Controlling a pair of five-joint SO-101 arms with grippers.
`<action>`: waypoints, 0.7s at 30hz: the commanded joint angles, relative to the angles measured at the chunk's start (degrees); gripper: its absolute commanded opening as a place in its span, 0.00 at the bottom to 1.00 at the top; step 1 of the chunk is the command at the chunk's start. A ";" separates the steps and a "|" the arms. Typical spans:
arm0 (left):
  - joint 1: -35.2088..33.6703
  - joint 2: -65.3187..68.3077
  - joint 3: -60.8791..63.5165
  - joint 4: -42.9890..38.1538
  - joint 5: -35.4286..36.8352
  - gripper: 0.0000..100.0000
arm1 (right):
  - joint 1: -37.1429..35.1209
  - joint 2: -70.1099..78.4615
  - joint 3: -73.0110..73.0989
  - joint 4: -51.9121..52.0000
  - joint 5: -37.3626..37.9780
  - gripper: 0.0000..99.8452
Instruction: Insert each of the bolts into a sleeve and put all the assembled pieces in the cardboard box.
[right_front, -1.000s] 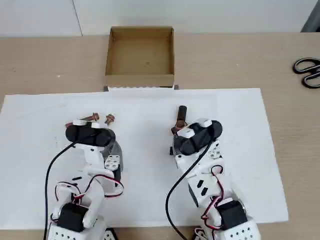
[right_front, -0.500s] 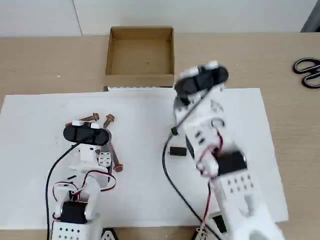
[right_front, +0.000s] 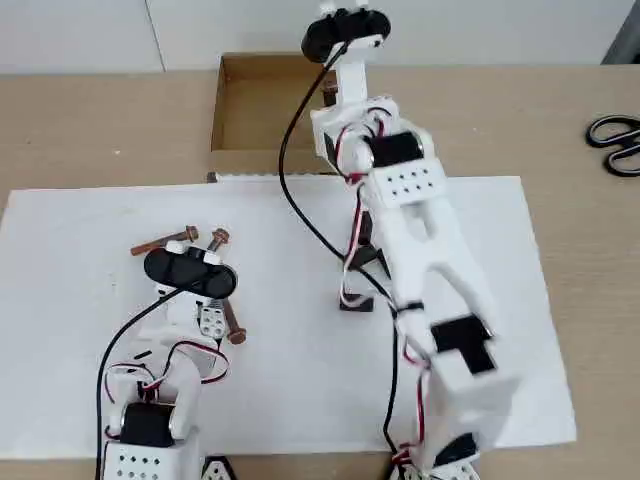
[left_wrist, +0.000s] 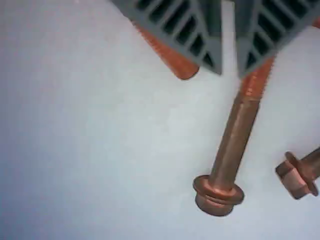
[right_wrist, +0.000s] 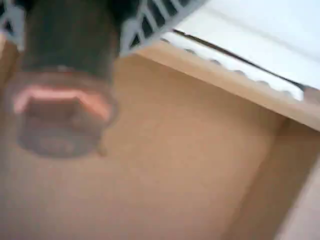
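A dark sleeve (right_wrist: 65, 45) with a copper bolt head (right_wrist: 62, 107) showing at its end hangs above the bare floor of the cardboard box (right_front: 265, 110). The right tool (right_wrist: 75, 12) clamps it by the sleeve. The box stands near the far edge of the surface (right_front: 100, 120), just beyond the far edge of a white paper sheet (right_front: 80, 300). The right arm stretches across that sheet to the box.

Three loose bolts (right_front: 158, 244) lie on the left half of the sheet. Two are close together and the third is nearer the surface's near edge. The left tool (left_wrist: 228, 65) hangs just over them, drawn nearly closed with only a slit between its grey fingers (left_wrist: 200, 35), and it grips nothing. One long bolt (left_wrist: 232, 145) runs out from under a fingertip. Another's threaded end pokes out beneath the other finger.

A small black piece (right_front: 355, 303) lies on the sheet just beside the right arm. Scissors (right_front: 615, 140) rest by the surface's right edge.
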 joint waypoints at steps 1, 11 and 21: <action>0.00 -0.70 -0.31 -1.32 -0.26 0.01 | 0.84 10.33 -17.85 4.79 -0.35 0.00; 0.00 -0.70 -0.31 -1.32 -0.26 0.01 | -0.48 33.27 -50.99 6.99 3.52 0.00; 0.00 -0.70 -0.31 -1.32 -0.26 0.01 | -0.40 42.42 -60.92 11.65 5.89 0.21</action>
